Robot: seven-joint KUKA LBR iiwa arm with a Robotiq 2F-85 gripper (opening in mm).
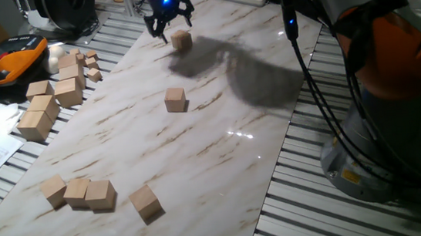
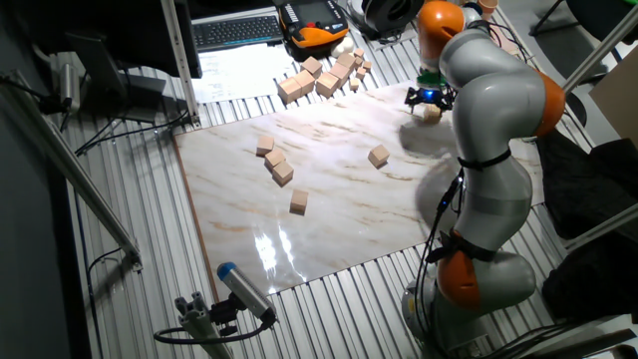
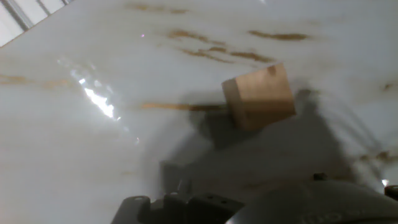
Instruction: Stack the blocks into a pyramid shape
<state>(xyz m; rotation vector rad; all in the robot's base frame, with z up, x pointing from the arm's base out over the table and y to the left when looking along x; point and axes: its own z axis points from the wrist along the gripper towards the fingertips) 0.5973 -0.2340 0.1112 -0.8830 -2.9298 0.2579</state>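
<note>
Nearest the camera in one fixed view: a lone tan wooden cube (image 1: 146, 201) near the front edge of the white marble-patterned board (image 1: 222, 155), tilted relative to that edge. Just left of it, a touching row of three more cubes (image 1: 80, 192). Wide bare marble beyond, up to a single cube (image 1: 175, 99) near the board's middle. Farther still, close to the far edge, a sixth cube (image 1: 180, 40) with a dark shadow spreading to its right.

Black two-finger gripper (image 1: 167, 17) with a blue light, hanging above the far edge, just behind and left of that sixth cube, apart from it and holding nothing. Fingers splayed apart, as far as can be told at that distance. In the hand view, the same cube (image 3: 259, 96) flat on the marble, up and right of the dark blurred gripper body.

Off the board's left edge, on the slatted metal table (image 1: 319, 200): a pile of bigger pale wooden blocks (image 1: 54, 98), then an orange and black device (image 1: 11, 61). No readable writing.
</note>
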